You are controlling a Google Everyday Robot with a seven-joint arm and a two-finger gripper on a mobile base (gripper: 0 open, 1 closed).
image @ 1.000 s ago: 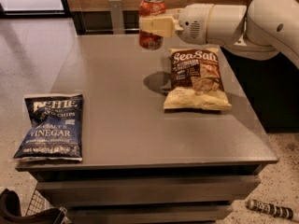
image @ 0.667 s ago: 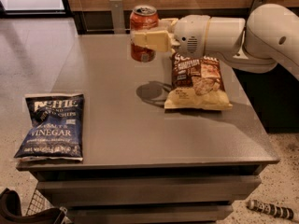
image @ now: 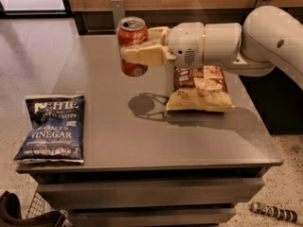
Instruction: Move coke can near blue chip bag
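camera view | cream two-finger hand point(image: 140, 52) pinched small red-orange soda can point(image: 133, 30), upright, above grey counter point(image: 118, 143), far centre | dark navy flat chip bag point(image: 51, 129) lay near-left, well apart | brown-and-cream chip bag point(image: 201, 90) right

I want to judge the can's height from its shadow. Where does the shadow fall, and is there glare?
Camera view: the coke can, held in the gripper, casts a dark shadow on the table, below and apart from it, beside the brown chip bag; only soft sheen on the far tabletop.
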